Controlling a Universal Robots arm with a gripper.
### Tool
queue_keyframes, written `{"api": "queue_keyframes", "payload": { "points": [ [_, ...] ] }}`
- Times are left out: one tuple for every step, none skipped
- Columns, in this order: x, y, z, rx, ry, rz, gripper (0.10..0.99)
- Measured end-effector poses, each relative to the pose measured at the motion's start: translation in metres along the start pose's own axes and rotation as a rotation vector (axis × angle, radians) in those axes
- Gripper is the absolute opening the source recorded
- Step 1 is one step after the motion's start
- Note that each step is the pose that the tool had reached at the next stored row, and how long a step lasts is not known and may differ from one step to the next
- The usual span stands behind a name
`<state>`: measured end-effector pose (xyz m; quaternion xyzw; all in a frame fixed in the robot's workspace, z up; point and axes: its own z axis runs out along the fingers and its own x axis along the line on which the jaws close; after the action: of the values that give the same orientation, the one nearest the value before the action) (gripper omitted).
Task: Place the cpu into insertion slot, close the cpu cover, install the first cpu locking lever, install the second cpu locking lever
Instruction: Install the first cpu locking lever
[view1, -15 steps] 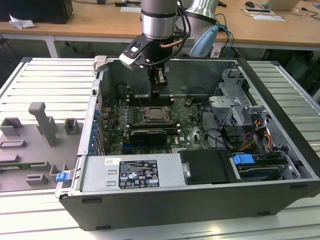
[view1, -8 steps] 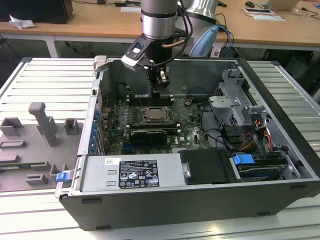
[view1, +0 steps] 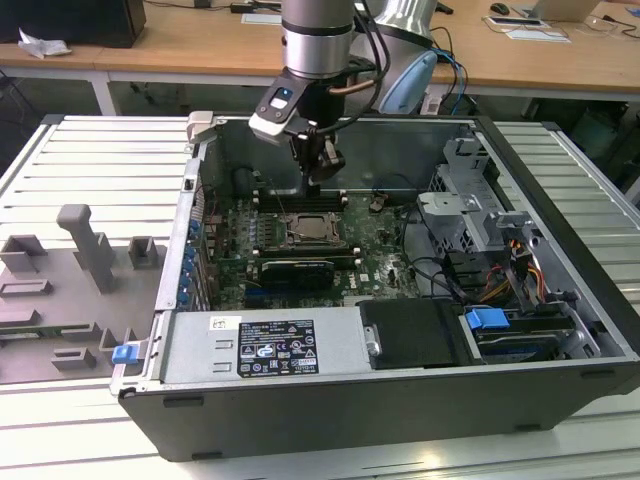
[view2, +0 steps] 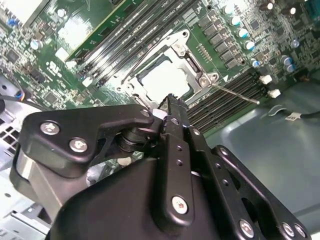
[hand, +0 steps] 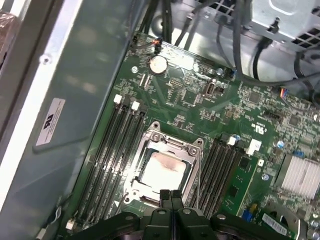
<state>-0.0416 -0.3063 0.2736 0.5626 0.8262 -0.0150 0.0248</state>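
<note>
Gripper (view1: 314, 183) is inside the open PC case (view1: 400, 400), hanging over the far edge of the insertion slot (hand: 148, 137) in the exterior view. In both wrist views the fingertips (hand: 171, 194) are pressed together with nothing visible between them, so closed and empty. The tips sit just over the socket's edge; can't tell if they touch it.

Cpu (hand: 162, 169) is seated in the slot, flat, pale metal top facing up. Also visible in the second wrist view (view2: 162, 80) and the exterior view (view1: 312, 233).

Cpu cover (hand: 172, 143) is down over the chip, which shows through its square window.

Levers: in the second wrist view a thin wire lever (view2: 235, 94) sticks out from one socket corner and angles across the memory slots (hand: 112, 155) on that side. It looks unlatched, not certain. Can't read the state of the other lever.

Green board (hand: 210, 110) has memory slots on both sides of the socket and a coin cell (hand: 158, 63) further off. The case sits on a ribbed metal surface (view1: 60, 180), with grey fixtures (view1: 90, 245) well apart from the gripper at the exterior view's left.
</note>
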Motion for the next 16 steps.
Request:
{"api": "queue_keyframes", "payload": {
  "points": [
    [0.0000,0.0000,0.0000,-0.001,0.0001,-0.011,0.106],
    [0.0000,0.0000,0.0000,-0.001,0.0001,-0.022,0.106],
    [0.0000,0.0000,0.0000,-0.002,0.0002,-0.038,0.106],
    [0.0000,0.0000,0.0000,-0.003,0.0002,-0.049,0.106],
    [0.0000,0.0000,0.0000,-0.003,0.0002,-0.057,0.106],
    [0.0000,0.0000,0.0000,-0.004,0.0003,-0.072,0.106],
    [0.0000,0.0000,0.0000,-0.005,0.0003,-0.086,0.106],
    [0.0000,0.0000,0.0000,-0.005,0.0004,-0.095,0.106],
    [0.0000,0.0000,0.0000,-0.006,0.0004,-0.111,0.106],
    [0.0000,0.0000,0.0000,-0.007,0.0004,-0.127,0.106],
    [0.0000,0.0000,0.0000,-0.008,0.0005,-0.138,0.106],
    [0.0000,0.0000,0.0000,-0.009,0.0005,-0.148,0.106],
    [0.0000,0.0000,0.0000,-0.010,0.0006,-0.175,0.106],
    [0.0000,0.0000,0.0000,-0.012,0.0008,-0.214,0.106],
    [0.0000,0.0000,0.0000,-0.014,0.0008,-0.239,0.106],
    [0.0000,0.0000,0.0000,-0.015,0.0009,-0.263,0.106]
  ]
}}
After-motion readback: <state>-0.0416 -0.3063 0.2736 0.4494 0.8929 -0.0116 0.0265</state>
